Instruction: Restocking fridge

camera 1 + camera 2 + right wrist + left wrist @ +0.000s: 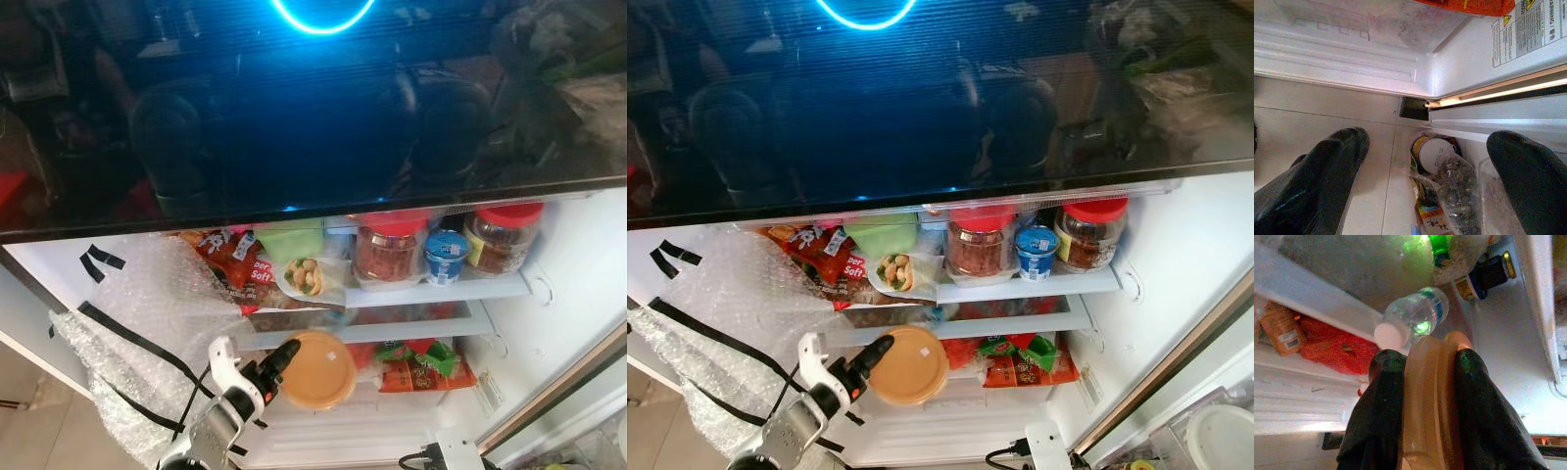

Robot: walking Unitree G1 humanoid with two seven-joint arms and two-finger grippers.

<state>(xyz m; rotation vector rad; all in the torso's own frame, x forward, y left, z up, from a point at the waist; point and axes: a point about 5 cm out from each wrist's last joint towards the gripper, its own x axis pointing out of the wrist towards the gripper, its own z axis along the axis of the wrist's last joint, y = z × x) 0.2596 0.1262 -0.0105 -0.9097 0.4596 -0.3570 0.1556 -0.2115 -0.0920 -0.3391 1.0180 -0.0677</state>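
While clamped edgewise by the left pincer (279,364), the round tan lidded container (318,370) looks flat and glossy.

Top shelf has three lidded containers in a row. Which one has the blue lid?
The small middle tub, standing between the two jars. It is shorter, with a blue lid and a blue-and-white label; the jar on its left and the jar on its right both have red lids.

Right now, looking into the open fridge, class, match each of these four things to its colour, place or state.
Things:
1. round tub
2. yogurt cup
3. right gripper
4. jar lids

Descriptions:
A. red
B. open, above floor
C. blue, between two jars
D. tan, held by left gripper

Pairs: 1-D, 2-C, 3-B, 4-A
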